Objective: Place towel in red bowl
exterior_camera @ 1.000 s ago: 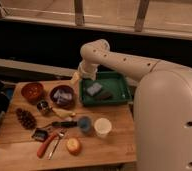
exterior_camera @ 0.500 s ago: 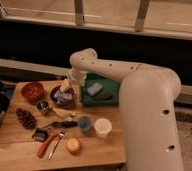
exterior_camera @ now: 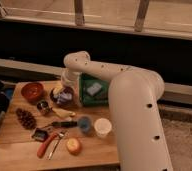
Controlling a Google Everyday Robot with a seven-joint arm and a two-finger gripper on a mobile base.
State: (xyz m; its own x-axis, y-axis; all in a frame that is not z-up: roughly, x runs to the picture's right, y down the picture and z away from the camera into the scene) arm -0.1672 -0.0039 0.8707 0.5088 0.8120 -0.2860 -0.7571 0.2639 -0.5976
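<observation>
over the dark round bowl [exterior_camera: 63, 95], jaws' opening cannot tell; centre above the round red bowl [exterior_camera: 32, 91] beside it, release towel low.

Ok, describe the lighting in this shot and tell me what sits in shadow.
Camera view: dim, warm light on the wooden table; the wall behind it is nearly black; the pale arm is the brightest thing; the gripper hangs over the dark bowl, which looks shaded; the red bowl beside it is plainly lit.
</observation>
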